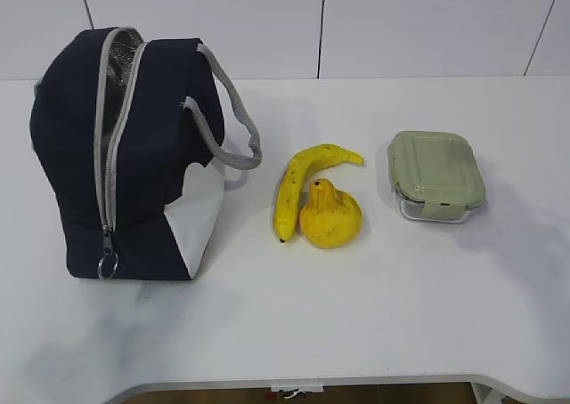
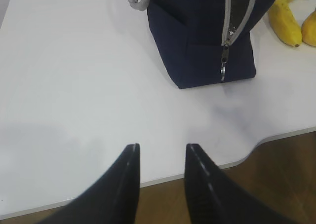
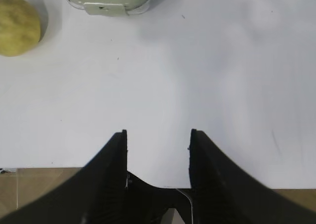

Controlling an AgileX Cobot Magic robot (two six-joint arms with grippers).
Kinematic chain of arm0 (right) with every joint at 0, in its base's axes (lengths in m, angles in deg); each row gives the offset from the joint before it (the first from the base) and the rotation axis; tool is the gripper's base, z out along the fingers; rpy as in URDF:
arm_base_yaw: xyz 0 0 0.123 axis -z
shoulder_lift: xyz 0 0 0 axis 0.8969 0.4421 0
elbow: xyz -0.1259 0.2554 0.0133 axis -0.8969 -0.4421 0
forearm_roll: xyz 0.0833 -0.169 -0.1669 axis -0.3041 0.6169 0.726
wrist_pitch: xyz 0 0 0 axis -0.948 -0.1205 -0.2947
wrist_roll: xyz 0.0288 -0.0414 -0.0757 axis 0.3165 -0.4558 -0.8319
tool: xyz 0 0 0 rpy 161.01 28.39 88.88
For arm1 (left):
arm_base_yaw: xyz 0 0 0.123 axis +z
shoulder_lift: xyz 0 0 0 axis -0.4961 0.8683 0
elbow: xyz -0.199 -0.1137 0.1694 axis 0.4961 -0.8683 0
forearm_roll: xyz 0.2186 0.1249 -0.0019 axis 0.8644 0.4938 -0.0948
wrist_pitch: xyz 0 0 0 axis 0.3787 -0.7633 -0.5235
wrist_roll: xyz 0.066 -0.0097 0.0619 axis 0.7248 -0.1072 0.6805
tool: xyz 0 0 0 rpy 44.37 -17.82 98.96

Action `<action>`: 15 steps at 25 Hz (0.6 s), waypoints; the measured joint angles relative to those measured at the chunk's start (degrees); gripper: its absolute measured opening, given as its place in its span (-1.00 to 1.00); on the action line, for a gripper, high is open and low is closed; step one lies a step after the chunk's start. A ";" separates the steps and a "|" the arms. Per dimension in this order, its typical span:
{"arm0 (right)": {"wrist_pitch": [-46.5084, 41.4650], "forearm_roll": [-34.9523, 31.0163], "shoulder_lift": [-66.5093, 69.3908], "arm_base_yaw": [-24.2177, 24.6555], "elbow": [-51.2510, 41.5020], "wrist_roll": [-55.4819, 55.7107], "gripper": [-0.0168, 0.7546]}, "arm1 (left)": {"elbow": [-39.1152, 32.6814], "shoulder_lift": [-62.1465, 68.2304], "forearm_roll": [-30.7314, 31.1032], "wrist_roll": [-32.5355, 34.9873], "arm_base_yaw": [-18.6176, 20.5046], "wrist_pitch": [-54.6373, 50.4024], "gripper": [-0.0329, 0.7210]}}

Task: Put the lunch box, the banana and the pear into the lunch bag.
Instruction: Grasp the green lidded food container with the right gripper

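Nothing has gone into the lunch bag (image 1: 134,155) yet, so by the look of it the task stands at its very first step. The bag stands upright at the left of the white tabletop (image 1: 374,333), its grey zipper (image 1: 109,164) run down the front and parted at the top, where a strip of silver lining shows; the ring pull (image 1: 108,264) hangs near the base. To the right of the bag, apart from it, the banana (image 1: 303,183) lies curved on the tabletop, with the pear (image 1: 330,214) tucked against its inner side, the two touching or nearly so. Further right, well clear of the fruit, sits the lunch box (image 1: 435,174) with its pale green lid closed. Neither arm shows in the exterior view. The left hand (image 2: 162,152) hovers near the front edge of the tabletop, facing the zipper end of the bag, fingers spread and holding nothing. The right hand (image 3: 158,137) hangs likewise over the near edge, fingers spread and empty, with the lunch box and pear ahead of it. The opening looks narrow, so the next move probably calls for the left hand to spread or steady the bag's mouth while the right reaches for the lunch box.
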 joint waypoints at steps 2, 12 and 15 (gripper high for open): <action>0.42 -0.11 2.37 0.68 1.42 0.00 -0.06 | 0.00 0.00 0.00 0.00 0.00 0.00 -0.28; 0.70 -15.58 10.65 14.40 6.76 -17.48 -0.06 | 0.00 0.00 0.00 0.00 0.00 0.00 -0.28; -2.90 -25.58 14.55 19.43 7.52 -27.26 -0.06 | 0.00 0.00 0.00 0.00 0.00 0.00 -0.28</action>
